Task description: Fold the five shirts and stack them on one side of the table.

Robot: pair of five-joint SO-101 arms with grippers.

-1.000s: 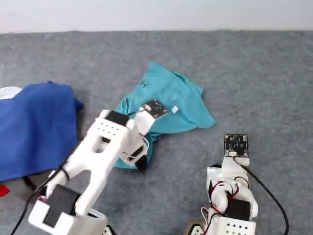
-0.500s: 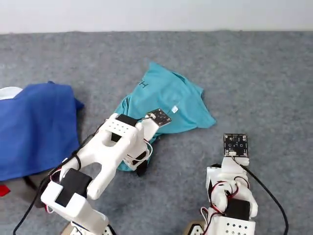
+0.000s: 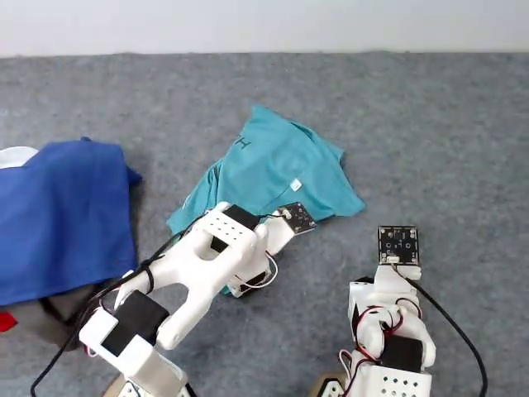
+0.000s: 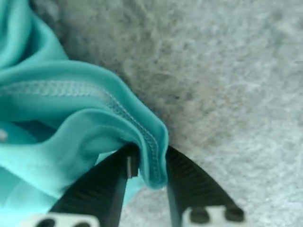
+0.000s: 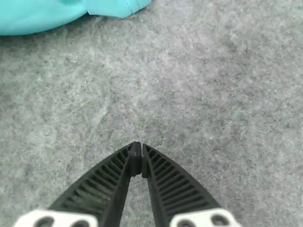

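Left tool (image 4: 149, 159) slid right, pinching stitched hem (image 4: 124, 112) of teal shirt (image 3: 281, 165).

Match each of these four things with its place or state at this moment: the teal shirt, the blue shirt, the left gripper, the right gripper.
Column one:
1. teal shirt
2. blue shirt
3. left gripper
4. right gripper

Column two:
A. shut on nothing, above the bare grey table cover
B. lying at the table's edge on the left arm's side
C. crumpled mid-table, hem pinched
D. shut on a fold of cloth

Pairs: 1-C, 2-B, 3-D, 4-A
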